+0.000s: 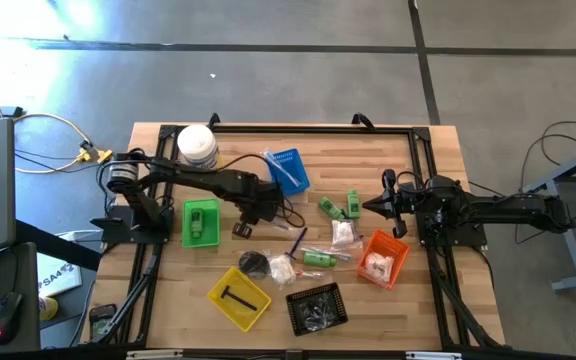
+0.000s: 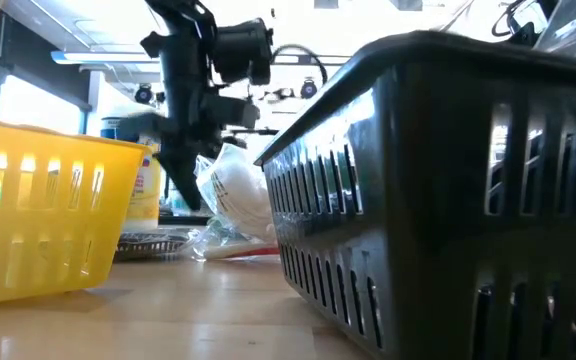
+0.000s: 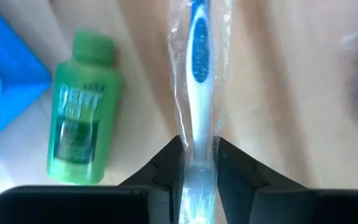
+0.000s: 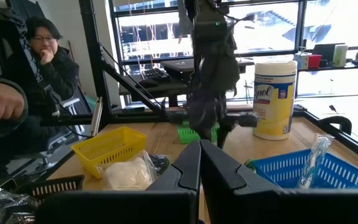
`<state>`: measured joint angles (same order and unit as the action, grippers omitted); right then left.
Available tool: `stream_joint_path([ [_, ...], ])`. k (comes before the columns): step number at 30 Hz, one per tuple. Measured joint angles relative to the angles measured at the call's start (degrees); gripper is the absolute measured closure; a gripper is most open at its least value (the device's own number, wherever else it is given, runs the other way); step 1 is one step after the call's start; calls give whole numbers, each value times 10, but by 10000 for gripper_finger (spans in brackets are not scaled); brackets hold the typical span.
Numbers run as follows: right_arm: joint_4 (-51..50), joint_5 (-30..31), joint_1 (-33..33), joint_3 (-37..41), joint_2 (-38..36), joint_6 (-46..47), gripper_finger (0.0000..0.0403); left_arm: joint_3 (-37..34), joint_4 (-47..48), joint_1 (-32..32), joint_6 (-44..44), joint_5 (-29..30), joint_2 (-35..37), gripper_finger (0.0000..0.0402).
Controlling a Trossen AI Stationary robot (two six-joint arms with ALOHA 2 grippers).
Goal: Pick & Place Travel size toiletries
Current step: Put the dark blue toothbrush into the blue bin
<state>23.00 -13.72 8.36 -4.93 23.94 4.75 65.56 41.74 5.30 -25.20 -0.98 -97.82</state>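
We've got the left gripper down near the middle of the table, and its two fingers are pinched on the handle of a wrapped toothbrush, blue and white inside its clear sleeve. A green bottle lies flat on the wood just beside it, and the corner of the blue tray sits next to that.

From above we count the progress. The green tray has a bottle in it, the blue tray holds a wrapped toothbrush, the orange tray has white sachets, the yellow tray carries a black T-shaped piece, and the black tray holds some crinkly bits. So every tray has at least something in it.

Plenty is left, by our reckoning. Loose green bottles lie between the two arms, a sachet sits near them, and more clutter is scattered above the yellow and black trays. We'd call it partway through, with the toothbrush the piece in hand, likely bound for the blue tray.

The right gripper waits at the right side of the table, fingers pressed together, holding nothing. The white wipes tub stands at the back left.
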Motion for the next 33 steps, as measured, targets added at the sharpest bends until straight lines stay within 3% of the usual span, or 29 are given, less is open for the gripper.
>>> stream_joint_path([
  [6,-1,-5,0,0,0,2,401,-17,-48,0,-18,-107,71,352],
  [13,-2,-20,0,0,0,8,401,-93,-121,1,-3,-127,205,327],
  [23,3,-17,0,0,0,10,401,-315,-358,52,80,-163,412,336],
  [33,17,-17,0,0,0,10,401,-428,-459,103,131,-188,512,336],
])
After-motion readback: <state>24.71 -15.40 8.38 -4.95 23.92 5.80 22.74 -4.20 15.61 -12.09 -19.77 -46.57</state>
